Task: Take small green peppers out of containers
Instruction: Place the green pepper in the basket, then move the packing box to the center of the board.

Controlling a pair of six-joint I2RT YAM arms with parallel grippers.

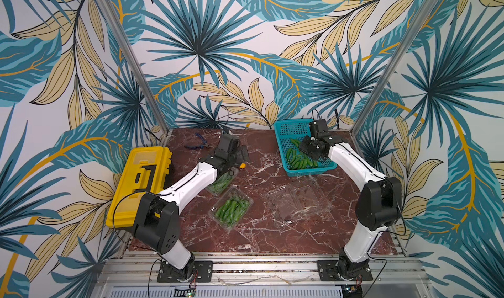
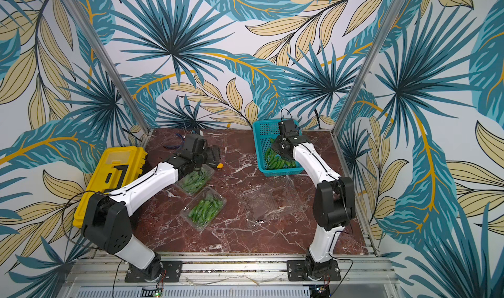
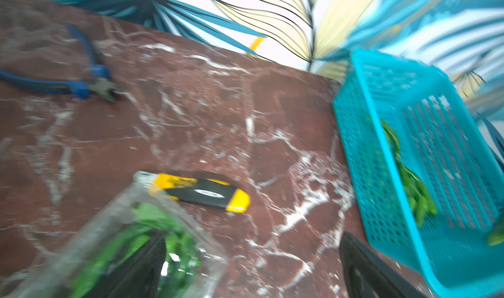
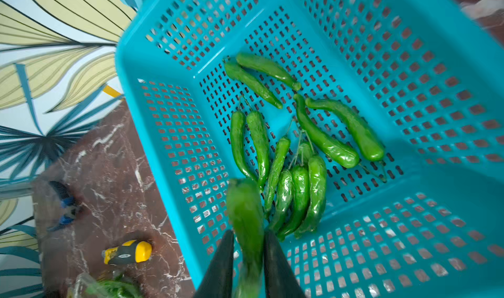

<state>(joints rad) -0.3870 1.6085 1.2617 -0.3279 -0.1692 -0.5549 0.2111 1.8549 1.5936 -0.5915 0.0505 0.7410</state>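
Small green peppers fill the near clear container at mid-table. My left gripper hovers open over the far container. One of its fingers is above that container's peppers; the other is outside, over bare table. A third container lies open and empty on the right. My right gripper hangs over the teal basket. Its jaws are slightly parted, with a motion-blurred pepper slipping between sharp fingers. Several peppers lie in the basket.
A yellow toolbox stands at the table's left edge. Blue pliers lie at the back left. A yellow-and-black utility knife rests just beyond the far container. The basket sits at the back right, against the wall.
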